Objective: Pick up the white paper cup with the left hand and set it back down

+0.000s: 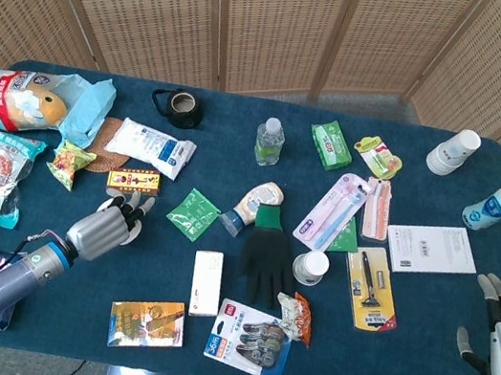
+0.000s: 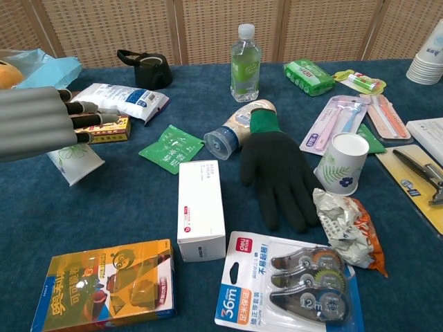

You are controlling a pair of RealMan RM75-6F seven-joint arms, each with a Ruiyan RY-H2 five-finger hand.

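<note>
A white paper cup (image 2: 73, 161) with a green leaf print hangs tilted under my left hand (image 2: 38, 123), mouth toward the lower right, just over the blue table (image 2: 124, 207). The hand covers its upper part and seems to hold it from above, with the fingers (image 2: 88, 117) reaching out past it. In the head view the left hand (image 1: 110, 228) is at the table's left, and only a sliver of the cup (image 1: 134, 231) shows beside it. My right hand (image 1: 497, 333) hovers off the table's right edge, fingers spread, holding nothing.
A second leaf-print cup (image 2: 340, 162) stands upright by the black glove (image 2: 277, 169). Near the left hand are a yellow-red box (image 2: 111, 128), a white pouch (image 2: 121, 100), a green sachet (image 2: 171, 148) and a white box (image 2: 201, 207). Stacked cups (image 1: 453, 150) stand far right.
</note>
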